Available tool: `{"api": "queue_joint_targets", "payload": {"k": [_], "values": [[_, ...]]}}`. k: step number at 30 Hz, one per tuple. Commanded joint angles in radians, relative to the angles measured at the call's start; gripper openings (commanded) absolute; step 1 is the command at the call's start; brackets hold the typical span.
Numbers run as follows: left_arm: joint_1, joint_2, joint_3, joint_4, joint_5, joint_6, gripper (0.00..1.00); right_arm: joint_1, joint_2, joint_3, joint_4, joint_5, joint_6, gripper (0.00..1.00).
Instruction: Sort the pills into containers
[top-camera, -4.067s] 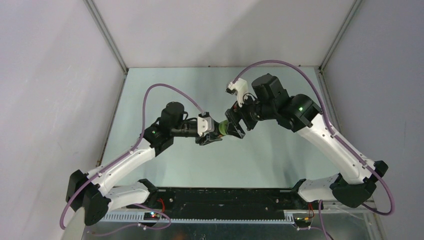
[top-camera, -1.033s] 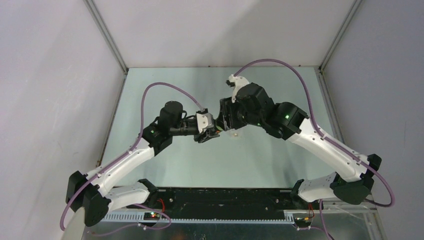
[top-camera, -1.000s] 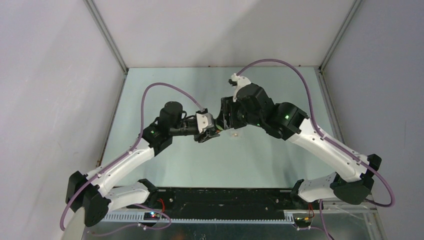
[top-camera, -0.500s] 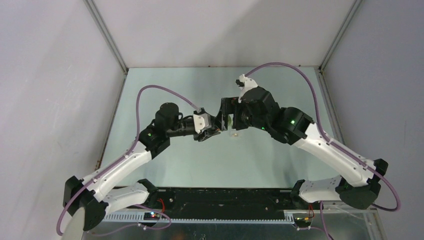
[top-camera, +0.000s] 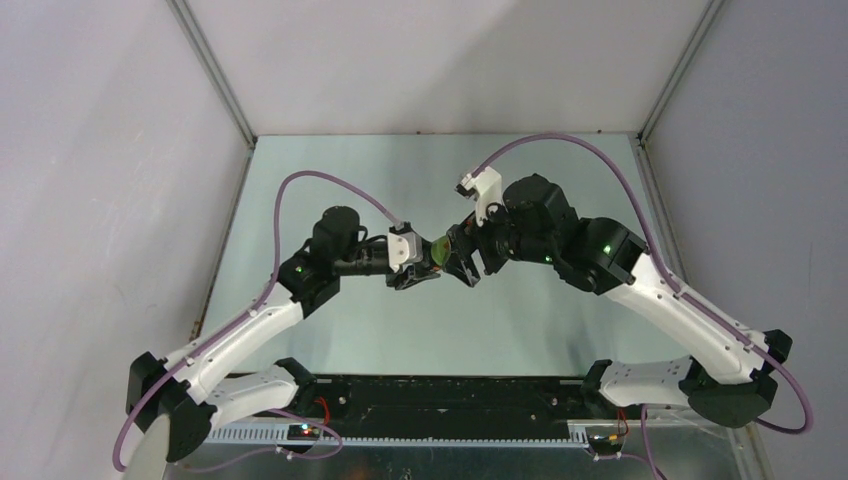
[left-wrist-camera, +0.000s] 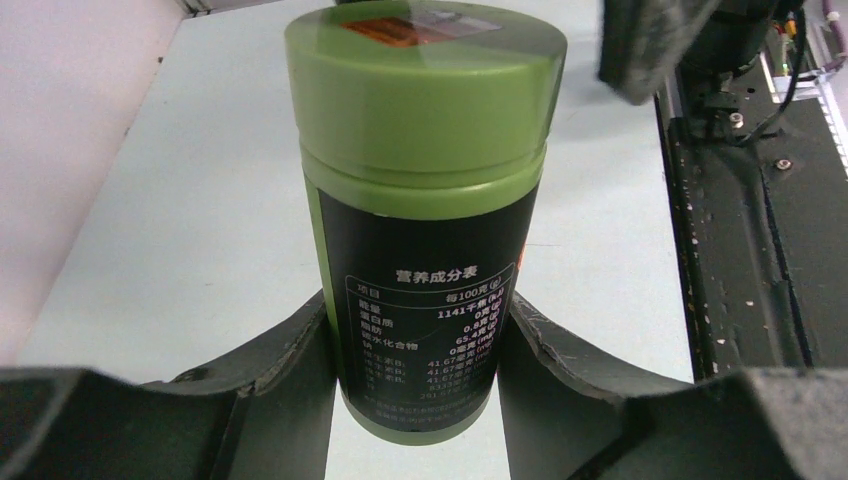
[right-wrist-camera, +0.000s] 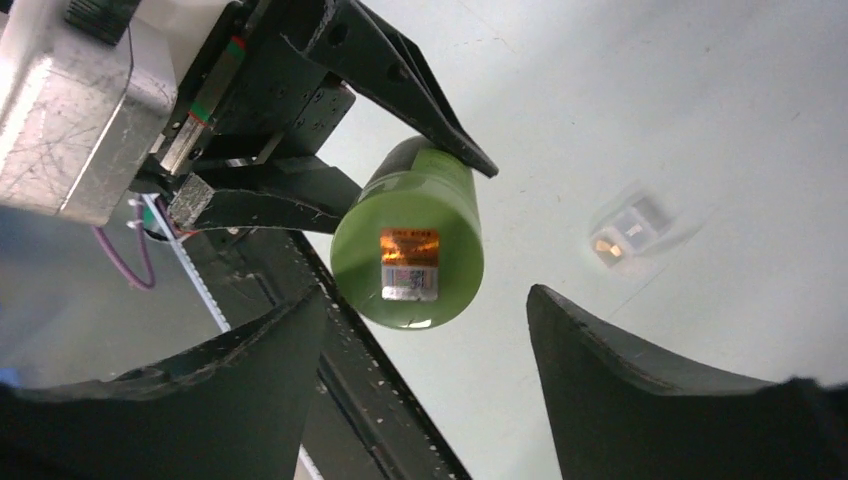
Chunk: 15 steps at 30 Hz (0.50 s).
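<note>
My left gripper (left-wrist-camera: 415, 385) is shut on the lower body of a green bottle (left-wrist-camera: 425, 200) with a black label and holds it above the table; the green cap is on. In the top view the bottle (top-camera: 438, 250) lies level between both grippers. My right gripper (right-wrist-camera: 428, 300) is open, facing the capped end of the bottle (right-wrist-camera: 408, 255) with a finger on each side and touching nothing. A small clear two-compartment container (right-wrist-camera: 628, 228) sits blurred on the table beyond, with an orange speck in one compartment. No other pills show.
The black base rail (top-camera: 450, 395) runs along the near edge of the table. Grey walls (top-camera: 120, 150) close in the table on the left, back and right. The left gripper's body (right-wrist-camera: 90, 110) fills the upper left of the right wrist view.
My right gripper has turned slightly, and now faces the bottle's cap. The left arm has kept its hold, shifting slightly.
</note>
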Motion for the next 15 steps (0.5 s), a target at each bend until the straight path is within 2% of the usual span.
{"api": "queue_joint_targets", "payload": {"k": [1, 9, 15], "values": [[-0.003, 0.002, 0.056, -0.003, 0.064, 0.019, 0.00, -0.004, 0.021, 0.058, -0.010, 0.008, -0.080, 0.74], [-0.003, 0.023, 0.075, -0.015, 0.093, 0.016, 0.00, -0.007, 0.046, 0.061, 0.047, 0.008, -0.032, 0.62], [-0.003, 0.022, 0.069, 0.005, 0.053, 0.010, 0.00, -0.007, 0.078, 0.081, 0.043, 0.060, 0.053, 0.42]]}}
